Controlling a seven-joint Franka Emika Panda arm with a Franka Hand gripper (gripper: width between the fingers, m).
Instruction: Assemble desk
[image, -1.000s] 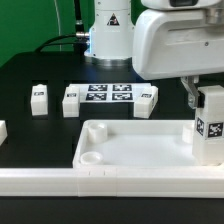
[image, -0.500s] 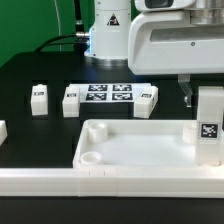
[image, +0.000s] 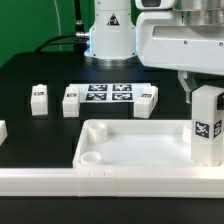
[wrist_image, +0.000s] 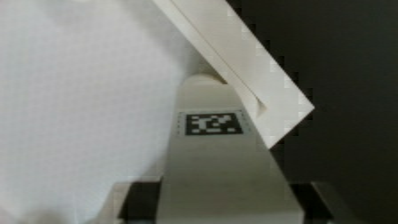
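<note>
The white tray-like tabletop (image: 135, 150) lies at the front of the table, its raised rim and a round corner socket (image: 93, 157) showing. My gripper (image: 200, 92) is shut on a white square leg (image: 206, 125) with a black-and-white tag, held upright over the tabletop's corner on the exterior view's right. In the wrist view the leg (wrist_image: 221, 150) runs from between my fingers to the tabletop's rim (wrist_image: 240, 60). Three loose legs lie behind: one (image: 39, 98), one (image: 70, 101) and one (image: 147, 101).
The marker board (image: 108, 95) lies flat between two loose legs. A long white border rail (image: 60, 180) runs along the front edge. The robot base (image: 110, 30) stands at the back. A white part (image: 2, 130) shows at the exterior view's left edge.
The held leg has turned about its upright axis and now stands upright over the tabletop's corner. The loose legs and tabletop have not moved.
</note>
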